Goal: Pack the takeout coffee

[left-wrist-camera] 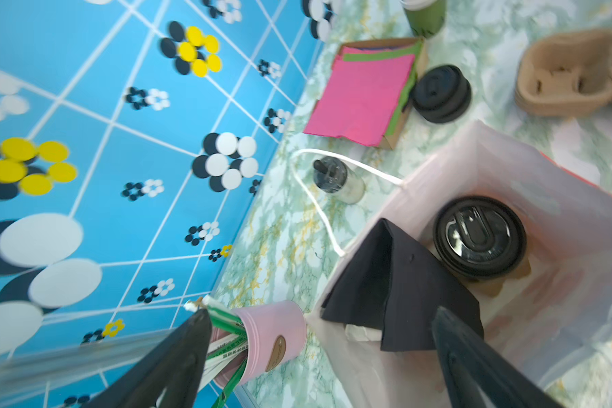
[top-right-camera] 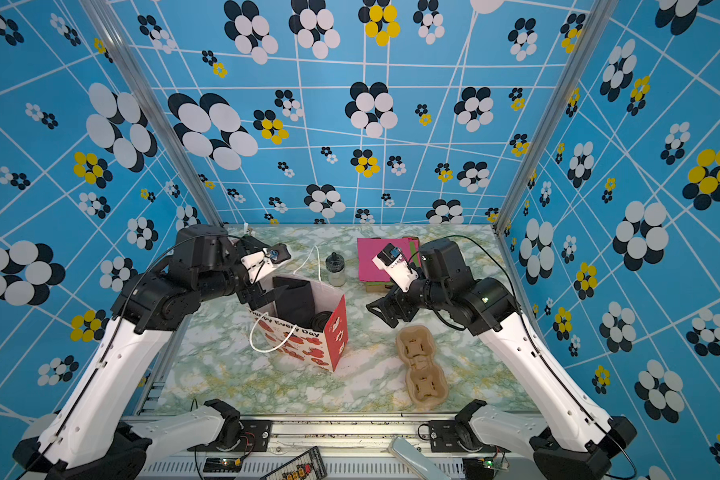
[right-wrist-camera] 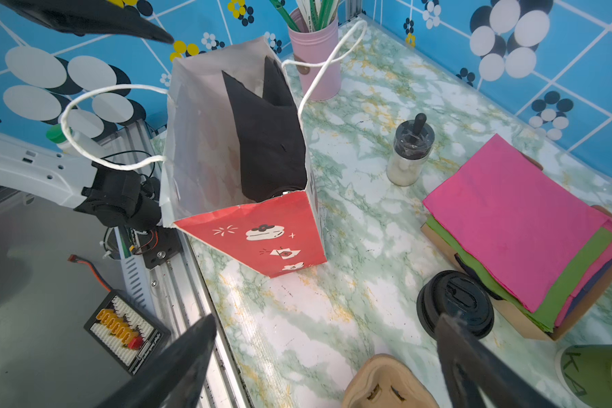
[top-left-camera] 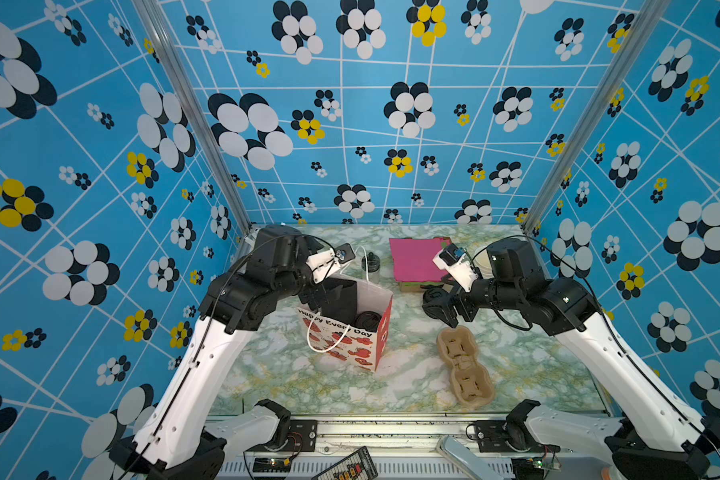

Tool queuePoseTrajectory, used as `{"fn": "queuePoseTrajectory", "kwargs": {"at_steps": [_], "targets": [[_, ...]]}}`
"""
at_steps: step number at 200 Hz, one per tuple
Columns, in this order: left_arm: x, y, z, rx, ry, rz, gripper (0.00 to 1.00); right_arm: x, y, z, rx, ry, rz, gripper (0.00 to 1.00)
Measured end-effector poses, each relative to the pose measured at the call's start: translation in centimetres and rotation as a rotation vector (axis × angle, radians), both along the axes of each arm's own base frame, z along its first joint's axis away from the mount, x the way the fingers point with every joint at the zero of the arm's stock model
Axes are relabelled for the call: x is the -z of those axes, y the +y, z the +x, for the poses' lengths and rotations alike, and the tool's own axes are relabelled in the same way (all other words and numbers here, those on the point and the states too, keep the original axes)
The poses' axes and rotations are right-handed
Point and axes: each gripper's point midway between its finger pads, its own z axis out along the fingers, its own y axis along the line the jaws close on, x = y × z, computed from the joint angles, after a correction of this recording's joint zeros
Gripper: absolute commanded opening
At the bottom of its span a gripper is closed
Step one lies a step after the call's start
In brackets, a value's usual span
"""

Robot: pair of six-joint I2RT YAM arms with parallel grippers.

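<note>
The takeout coffee [left-wrist-camera: 479, 238], a paper cup under a round black sip lid, stands upright in a cardboard carrier inside the open red-and-white paper bag [top-left-camera: 341, 345]. Both top views show only its lid [top-left-camera: 366, 320] [top-right-camera: 321, 322]. A black napkin [left-wrist-camera: 396, 282] leans inside the bag beside the cup. My left gripper [top-left-camera: 313, 297] [left-wrist-camera: 318, 314] hangs open over the bag's back left corner, holding nothing and apart from the cup. My right gripper [top-left-camera: 437, 307] [right-wrist-camera: 325, 318] is open and empty above the marble table, to the right of the bag [right-wrist-camera: 262, 240].
A pink tin of straws [left-wrist-camera: 272, 332] stands behind the bag, with a glass shaker [top-left-camera: 371, 266] next to it. Coloured napkins in a cardboard box [top-left-camera: 416, 257], a squat stack of black lids [right-wrist-camera: 454, 303] and green nested cups [right-wrist-camera: 594, 374] stand at the back right. A cardboard cup carrier [top-left-camera: 466, 365] lies front right.
</note>
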Motion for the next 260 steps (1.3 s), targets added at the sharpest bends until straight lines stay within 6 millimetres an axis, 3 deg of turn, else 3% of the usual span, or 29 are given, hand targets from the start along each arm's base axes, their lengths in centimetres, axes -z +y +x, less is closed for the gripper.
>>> {"fn": "queuePoseTrajectory", "kwargs": {"at_steps": [35,68,92,117,149,180,203,260], "targets": [[-4.0,5.1,0.3,-0.254,-0.108,-0.253,0.99,-0.8,-1.1,1.1,0.114,-0.065,0.043,0.99],[-3.2,9.5,0.8,-0.464,-0.111,-0.419,0.99,0.1,-2.8,3.2,0.275,-0.091,0.034,0.99],[-0.3,12.2,1.8,-0.591,-0.060,-0.518,0.99,2.0,-5.0,5.2,0.414,-0.084,0.015,0.99],[4.9,14.2,2.9,-0.705,0.035,-0.606,0.99,5.4,-9.1,7.2,0.602,-0.052,-0.010,0.99],[11.5,15.8,3.6,-0.822,0.137,-0.695,0.99,9.9,-13.5,8.5,0.780,-0.007,-0.042,0.99],[16.5,16.9,3.8,-0.912,0.178,-0.773,0.99,13.6,-16.8,9.2,0.903,0.018,-0.048,0.99],[18.9,17.7,3.8,-0.976,0.177,-0.807,0.99,15.8,-19.1,9.7,0.983,0.029,-0.057,0.99],[21.6,20.4,4.5,-1.123,0.053,-0.916,0.99,19.9,-22.9,11.5,1.130,0.013,-0.092,0.99]]}}
